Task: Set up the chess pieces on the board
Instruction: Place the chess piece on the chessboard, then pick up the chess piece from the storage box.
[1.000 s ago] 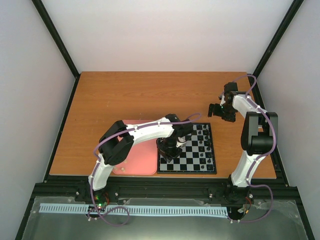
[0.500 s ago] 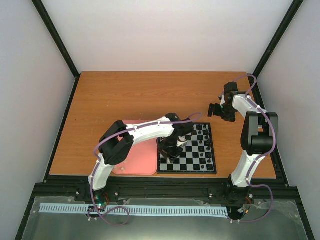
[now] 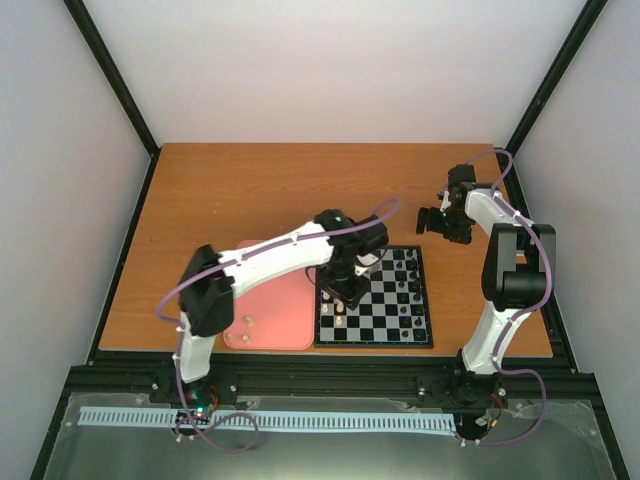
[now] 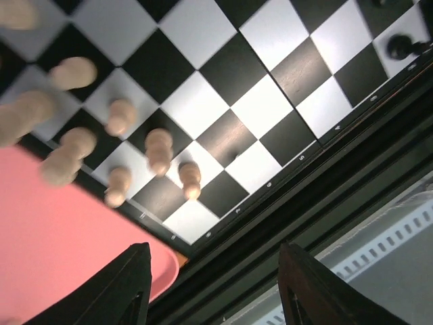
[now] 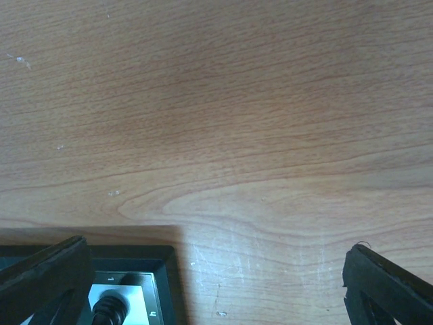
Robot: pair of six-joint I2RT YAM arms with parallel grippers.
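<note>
- Jaws of my left gripper (image 4: 213, 250) stood spread, nothing between them, above the near-left corner of the black-and-pale-grey chequered chessboard (image 4: 223, 74).
- My right gripper (image 5: 215, 247) gaped wide, empty, over the brown wooden table (image 5: 237, 101).
- Several tiny cream-white chess pieces (image 4: 159, 150) stood along the chessboard's left edge.
- At least two more lay on the salmon-pink rectangular tray (image 3: 285, 310), so I judged the setup partly done.

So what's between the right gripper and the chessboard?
Just bare wooden table; the right wrist view shows the open right gripper hanging past the chessboard corner with nothing between.
</note>
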